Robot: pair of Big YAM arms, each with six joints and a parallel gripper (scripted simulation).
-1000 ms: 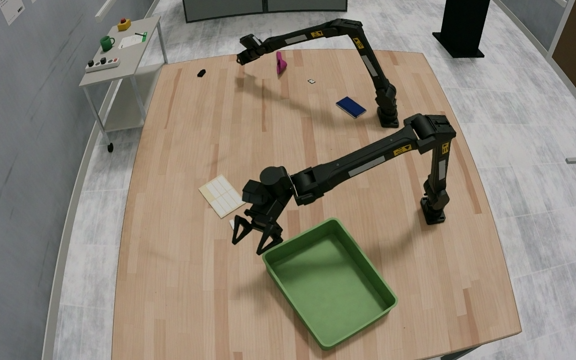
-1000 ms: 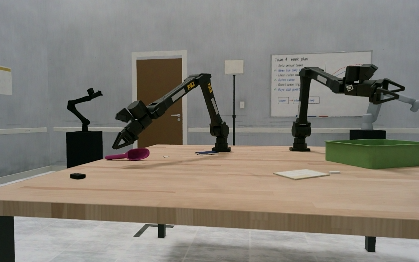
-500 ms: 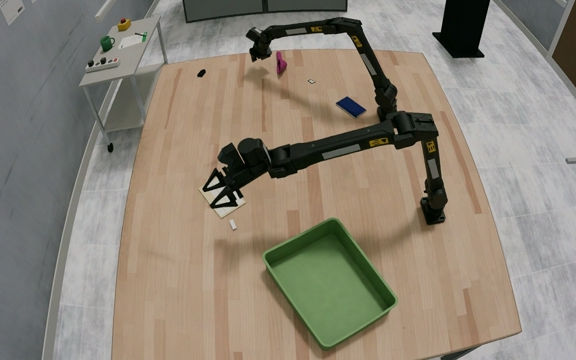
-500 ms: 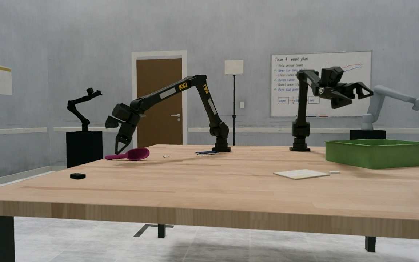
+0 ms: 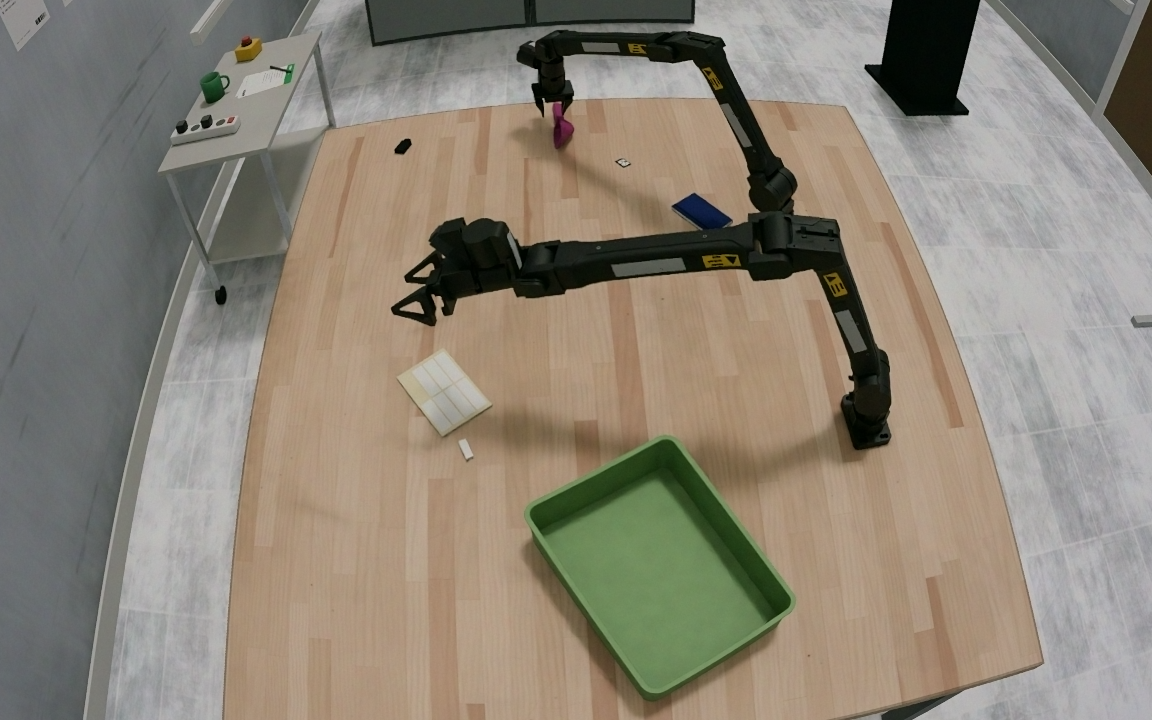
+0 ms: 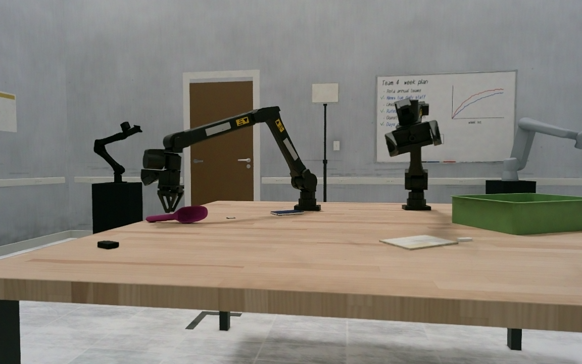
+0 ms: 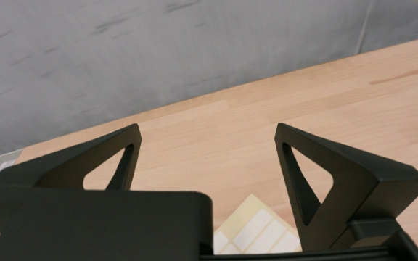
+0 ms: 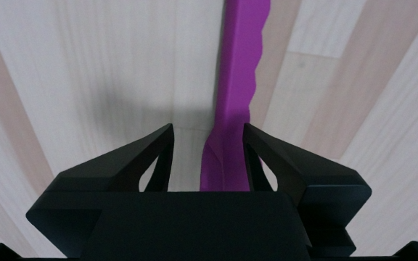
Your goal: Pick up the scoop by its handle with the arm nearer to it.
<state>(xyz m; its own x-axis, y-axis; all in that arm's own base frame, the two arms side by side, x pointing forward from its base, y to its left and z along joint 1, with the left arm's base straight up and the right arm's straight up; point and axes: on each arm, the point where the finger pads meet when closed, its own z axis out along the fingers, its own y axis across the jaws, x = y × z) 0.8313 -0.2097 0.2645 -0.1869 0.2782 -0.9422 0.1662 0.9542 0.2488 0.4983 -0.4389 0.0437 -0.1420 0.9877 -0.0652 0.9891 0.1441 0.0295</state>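
Note:
A purple scoop (image 5: pixel 560 132) (image 6: pixel 193 214) (image 8: pixel 239 72) lies on the table, bowl towards the robot bases' row middle and handle towards the far edge in the top view. My right gripper (image 5: pixel 555 109) (image 6: pixel 170 211) (image 8: pixel 208 130) points down just above the scoop's handle, about half open and empty. In the right wrist view the handle runs lengthwise between the fingers, nearer the right-hand fingertip. Whether that finger touches it is not clear. My left gripper (image 5: pixel 401 295) (image 7: pixel 207 130) is wide open and empty, raised above the table and far from the scoop.
A blue book (image 5: pixel 701 211) (image 6: pixel 286 212), a small tag (image 5: pixel 622 162) and a black block (image 5: pixel 403 145) (image 6: pixel 107 244) lie around the scoop's side. A label sheet (image 5: pixel 444 392) (image 6: pixel 419 241), a white eraser (image 5: pixel 465 449) and a green bin (image 5: pixel 723 528) (image 6: pixel 487 217) are on the left arm's side.

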